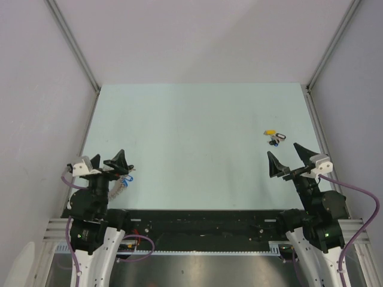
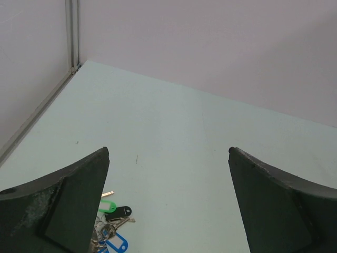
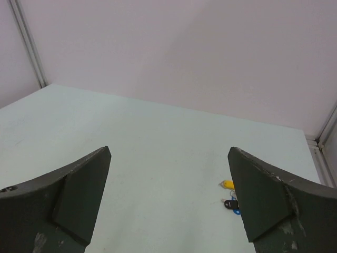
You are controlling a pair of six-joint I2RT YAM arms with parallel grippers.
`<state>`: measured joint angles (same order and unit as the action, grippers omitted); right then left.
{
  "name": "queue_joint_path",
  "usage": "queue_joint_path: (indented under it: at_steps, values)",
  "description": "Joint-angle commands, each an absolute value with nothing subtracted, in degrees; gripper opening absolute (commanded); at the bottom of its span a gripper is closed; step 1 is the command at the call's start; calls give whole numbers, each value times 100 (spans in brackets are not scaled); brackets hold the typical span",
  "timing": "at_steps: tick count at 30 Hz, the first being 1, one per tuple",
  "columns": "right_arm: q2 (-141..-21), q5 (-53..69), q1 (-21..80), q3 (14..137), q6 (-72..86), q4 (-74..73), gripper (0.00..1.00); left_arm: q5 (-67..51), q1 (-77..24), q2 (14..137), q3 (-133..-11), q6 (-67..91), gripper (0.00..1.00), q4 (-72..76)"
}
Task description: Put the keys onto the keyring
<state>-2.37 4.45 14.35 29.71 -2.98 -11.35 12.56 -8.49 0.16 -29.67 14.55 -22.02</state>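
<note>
Pale green bench lies between white walls. One bunch of keys, with green, black and blue tags, lies flat just beside the left fingers, strung out roughly near-to-far. What looks like the ribbed silver keyring sits with them, partly covered by the left arm. A smaller bunch, its yellow tag farthest, lies ahead of the right fingers. Both pairs are spread wide and grip nothing.

The left arm and right arm are black, with white covers at the base. The fingers are black wedges with grey scuffs. Behind the fingers are a white camera block and a lilac cable.
</note>
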Motion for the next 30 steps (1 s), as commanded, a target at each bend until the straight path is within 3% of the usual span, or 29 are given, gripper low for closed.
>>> queue_joint_path:
  at_steps: [1,18,26,30]
  values:
    - [-185,150,1573,3182,-229,-1169,100,1547,-844,-466,-2997,1678,100,-2320]
    - [-185,-369,2522,3182,-193,-1318,100,2653,-844,2091,-3059,3928,100,-3419]
    - [-176,-518,2874,3173,-185,-1354,100,2988,-800,3416,-2576,4772,100,-3085]
    - [-193,-580,3075,3182,-185,-1380,100,3032,-598,4067,-2400,4974,94,-2752]
